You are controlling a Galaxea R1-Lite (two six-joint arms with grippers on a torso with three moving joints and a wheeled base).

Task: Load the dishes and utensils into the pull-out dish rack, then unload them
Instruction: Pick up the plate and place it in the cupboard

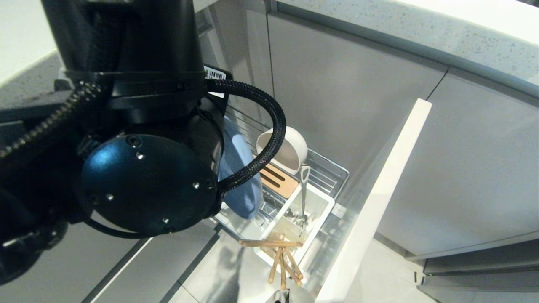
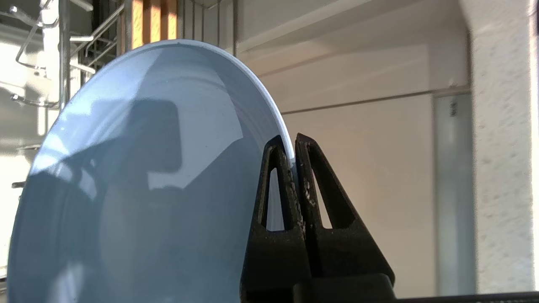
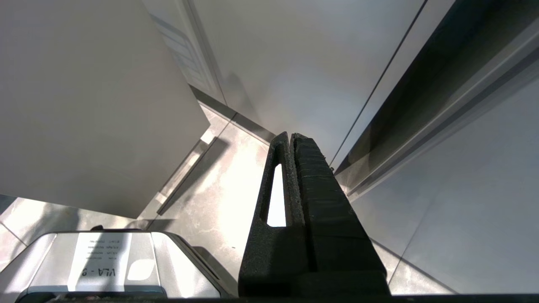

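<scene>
Left end effector (image 2: 293,145) is clamped on the rim of the flat round light-blue plate (image 2: 139,176), its two black fingers pinched together with only the plate's thin edge between them. From where I stand, the plate hangs on edge, upright, which is how it would slide between the pegs of the narrow chrome wire pull-out dish rack (image 1: 328,170); held flat it could not go in or come out. Much of it is hidden behind the bulky black left arm (image 1: 143,185), so I cannot tell whether its lower edge rests in the rack or hangs just above it.

Nearest me in the rack, the light wooden chopsticks (image 1: 283,261) lie splayed across the end of the white plastic utensil caddy (image 1: 313,210), and the slim silver metal spoon-like utensil (image 1: 303,191) stands in it, handle up. Behind comes the slotted wooden strip (image 1: 276,179), then the small cream-white bowl (image 1: 284,149) tipped on its side against the wires, likely so it drains. The pale flat front panel (image 1: 379,202) stands pulled well out from the grey cabinet fronts (image 1: 349,88).

Right end effector (image 3: 290,141) is parked low beside the cabinets, fingers pressed together on nothing.
</scene>
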